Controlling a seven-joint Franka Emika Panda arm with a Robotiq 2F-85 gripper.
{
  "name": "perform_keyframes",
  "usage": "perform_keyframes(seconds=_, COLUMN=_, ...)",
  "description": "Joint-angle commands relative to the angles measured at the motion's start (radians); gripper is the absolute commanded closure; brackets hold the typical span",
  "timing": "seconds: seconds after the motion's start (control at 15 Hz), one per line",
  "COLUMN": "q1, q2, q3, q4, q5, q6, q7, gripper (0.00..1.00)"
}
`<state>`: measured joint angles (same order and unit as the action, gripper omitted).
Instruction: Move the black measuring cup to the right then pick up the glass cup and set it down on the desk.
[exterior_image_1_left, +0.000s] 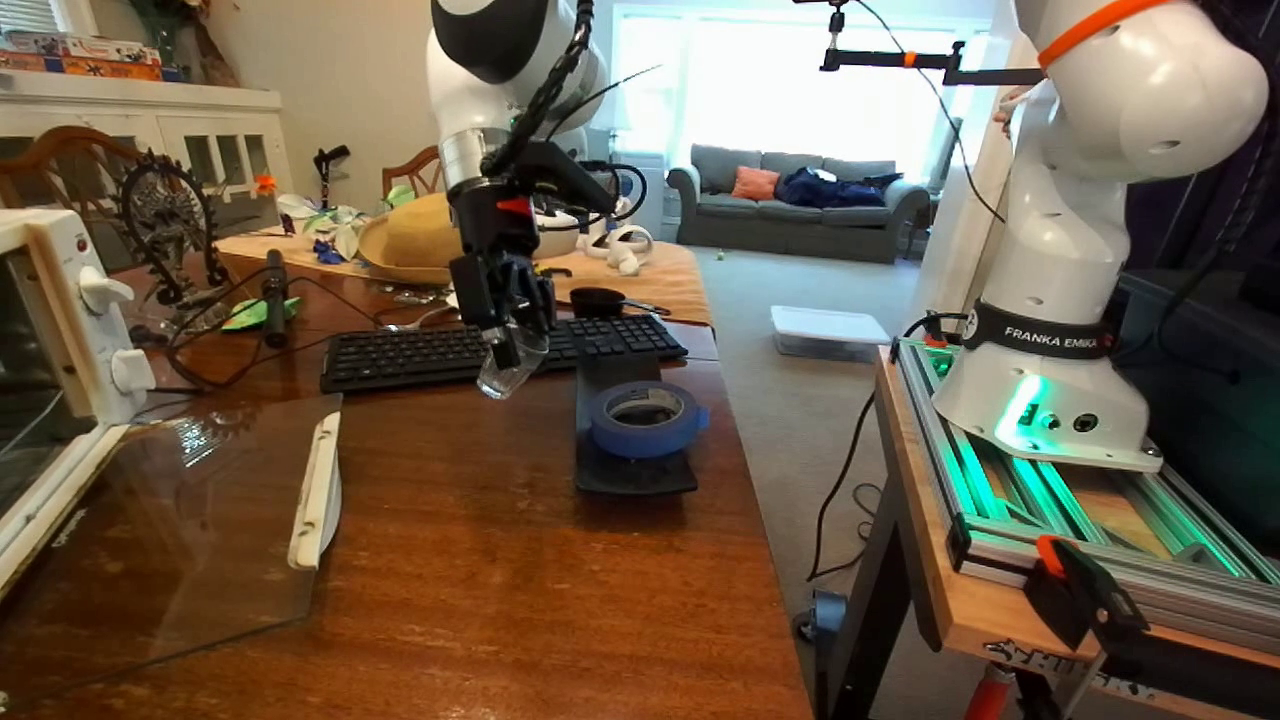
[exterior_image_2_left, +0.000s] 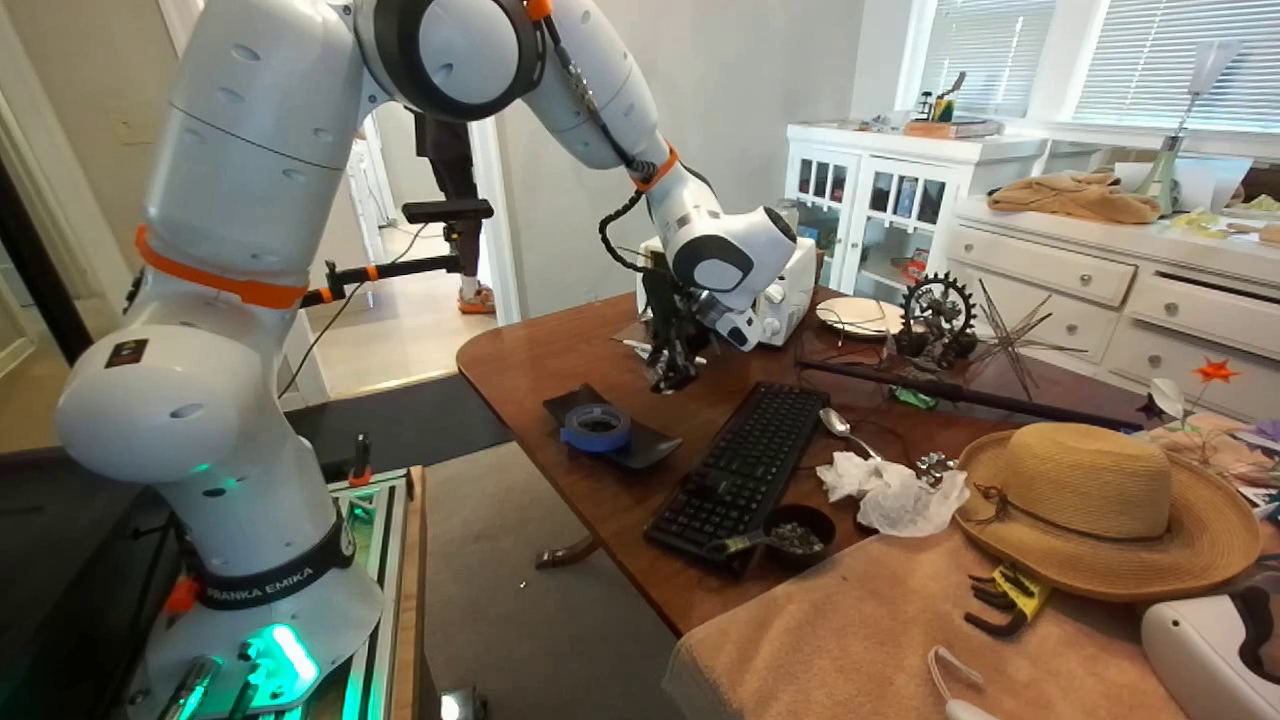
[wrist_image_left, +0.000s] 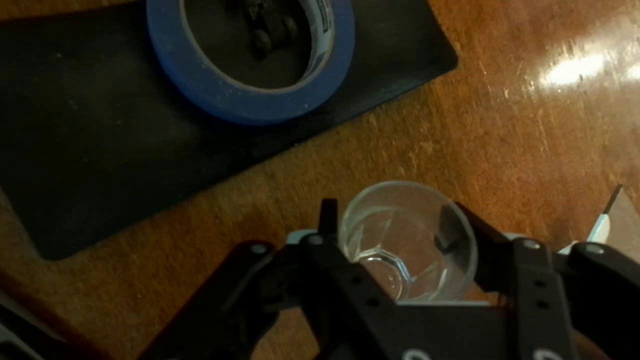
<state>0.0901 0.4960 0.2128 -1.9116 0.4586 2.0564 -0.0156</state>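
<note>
Glass cup (wrist_image_left: 410, 250) gripped in the tool (wrist_image_left: 397, 225), seemingly tilted.

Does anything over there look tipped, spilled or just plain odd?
Yes: the drinking glass leans in the claw, where you'd expect it upright. And the door of the white oven is folded down open over the desk, not shut as usual. I see no spill.

The glass cup (wrist_image_left: 407, 242), clear and colourless, is clasped between the fingers (wrist_image_left: 328, 217), mouth up, visibly tilted in an exterior view. The black measuring cup (exterior_image_1_left: 596, 304), squat, upright, handled and partly filled, sits behind the fingers there, well apart. The desk (exterior_image_1_left: 500, 560), glossy, scuffed and reddish-brown, spreads below them.
</note>
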Motion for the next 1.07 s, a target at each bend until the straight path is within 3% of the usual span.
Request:
perform_keyframes(seconds=0.0, q1=-0.025, q2=0.019, q3=-0.019, q4=-0.003, q5=0.091, q6=-0.003, q7=0.042, gripper=0.7)
perform_keyframes(seconds=0.6, q1=-0.079, q2=0.04, q3=-0.058, q4=-0.069, q5=0.333, q6=0.001, q7=0.049, gripper=0.7)
perform_keyframes(seconds=1.0, q1=-0.083, q2=0.031, q3=-0.095, q4=-0.119, q5=0.426, q6=-0.005, q7=0.049, gripper=0.7)
